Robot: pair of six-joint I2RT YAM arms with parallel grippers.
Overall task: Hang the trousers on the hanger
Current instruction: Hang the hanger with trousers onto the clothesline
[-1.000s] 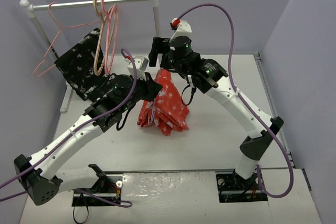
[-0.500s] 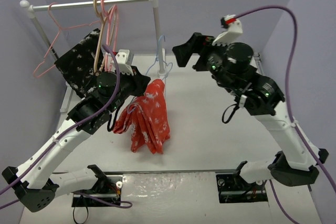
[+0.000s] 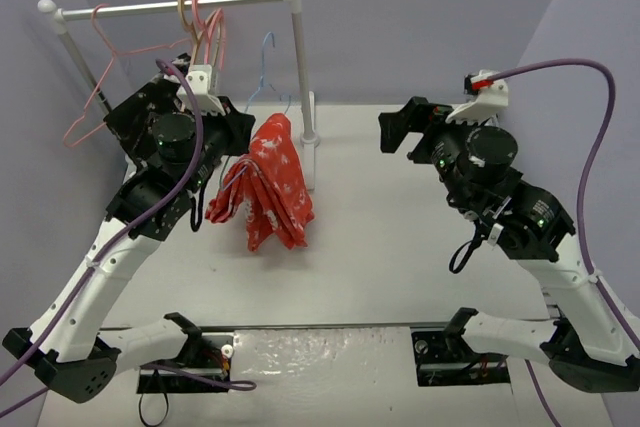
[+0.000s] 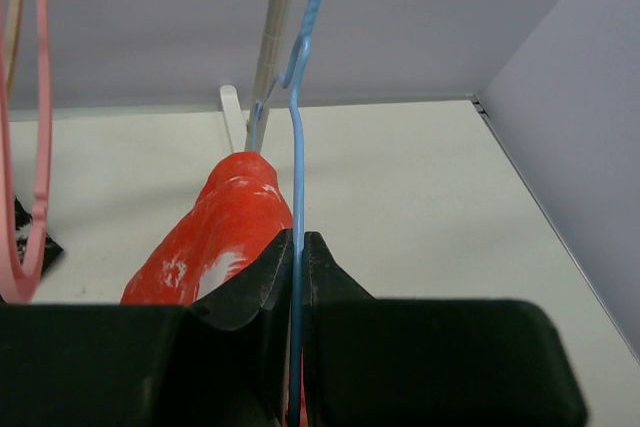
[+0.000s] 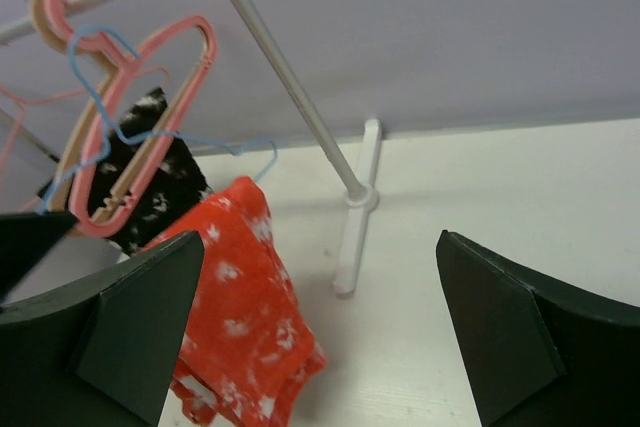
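The trousers hang doubled over the thin blue hanger beside the rack post, seemingly off the counter. With so slim a wire, a tilt or swing could let the cloth slide off one side, the wire might twist in the pinch, and the hook could snag the pink hangers on the rail. The left jaws are clenched on the hanger's wire with the trousers' fold just beside them, while the right jaws stand spread, holding nothing, well apart to the right.
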